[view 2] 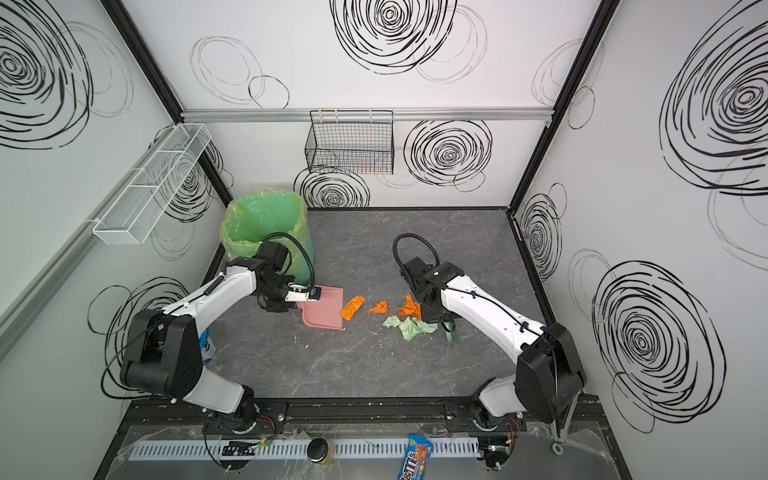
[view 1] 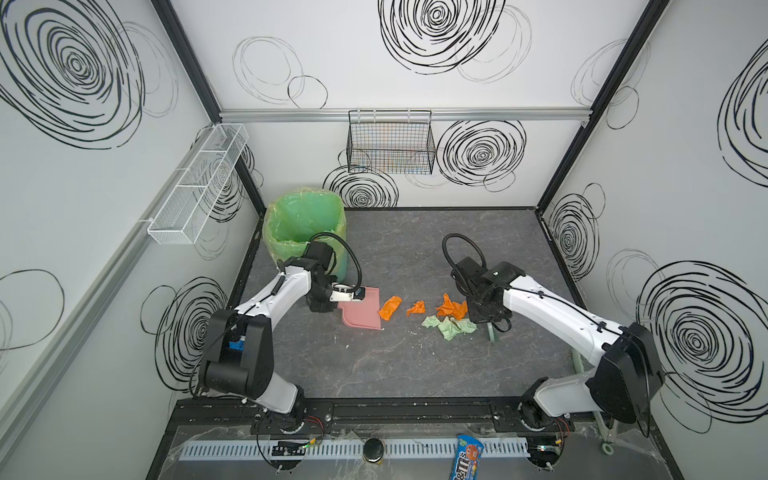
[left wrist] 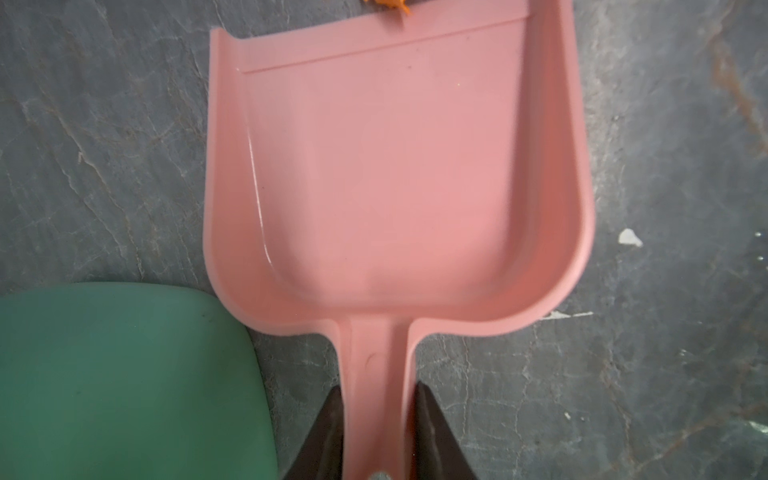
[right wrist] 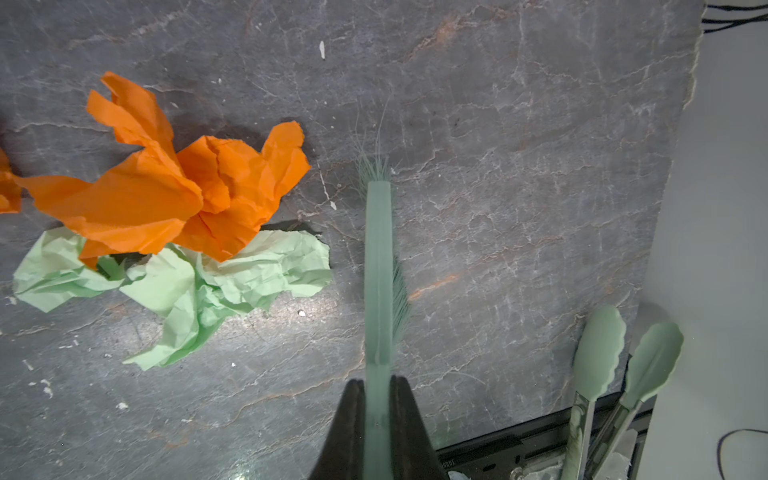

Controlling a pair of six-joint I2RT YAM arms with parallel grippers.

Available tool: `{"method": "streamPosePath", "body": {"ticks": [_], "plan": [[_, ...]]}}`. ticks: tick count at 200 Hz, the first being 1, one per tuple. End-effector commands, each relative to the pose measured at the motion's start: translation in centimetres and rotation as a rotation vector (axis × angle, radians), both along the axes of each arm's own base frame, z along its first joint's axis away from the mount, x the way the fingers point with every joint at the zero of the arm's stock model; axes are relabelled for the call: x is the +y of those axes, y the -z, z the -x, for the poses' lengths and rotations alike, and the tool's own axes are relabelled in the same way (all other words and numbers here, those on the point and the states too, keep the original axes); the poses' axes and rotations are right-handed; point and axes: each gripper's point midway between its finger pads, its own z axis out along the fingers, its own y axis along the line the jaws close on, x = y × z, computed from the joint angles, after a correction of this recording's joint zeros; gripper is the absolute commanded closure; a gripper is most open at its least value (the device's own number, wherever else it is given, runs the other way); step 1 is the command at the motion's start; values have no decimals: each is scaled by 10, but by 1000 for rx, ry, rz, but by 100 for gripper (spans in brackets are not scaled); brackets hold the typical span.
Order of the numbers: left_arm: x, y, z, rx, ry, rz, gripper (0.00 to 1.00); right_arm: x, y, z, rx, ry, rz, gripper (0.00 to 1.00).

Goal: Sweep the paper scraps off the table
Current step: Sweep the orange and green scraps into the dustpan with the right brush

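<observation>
The paper scraps (right wrist: 166, 195) looked light and soft, better pushed than pinched. The left gripper (left wrist: 378, 390) clamped the pink dustpan (left wrist: 395, 174) by its handle; the right gripper (right wrist: 377, 382) clamped the green brush (right wrist: 378, 249).

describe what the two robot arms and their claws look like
The left arm and right arm both have glossy white link shells between bulky black joint housings. A thin black cable is clipped along the white parts. A thick black hose loops above each wrist. The left claw and right claw each have two dark, wedge-shaped fingers that taper to narrow tips.
</observation>
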Motion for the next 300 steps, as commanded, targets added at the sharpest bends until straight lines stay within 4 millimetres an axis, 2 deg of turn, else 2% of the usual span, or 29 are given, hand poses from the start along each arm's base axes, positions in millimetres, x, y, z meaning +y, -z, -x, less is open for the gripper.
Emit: {"method": "streamPosePath", "body": {"ticks": [1,89,146,195,232,276,300], "plan": [[-5,6,5,33,3,-19,100,23,1,-5,-16,-17,-53,100],[-39,14,13,38,33,2,100,113,11,4,-47,-65,-239,100],[-68,21,31,63,67,27,100,161,11,1,-77,-72,-380,100],[-80,25,42,82,78,48,100,192,6,-3,-88,-98,-425,100],[-84,23,44,91,69,79,100,199,-4,-7,-107,-111,-423,100],[-83,18,40,90,50,121,100,169,-21,-3,-141,-86,-334,100],[-83,20,41,100,42,136,100,153,-39,-2,-177,-70,-306,100]]}}
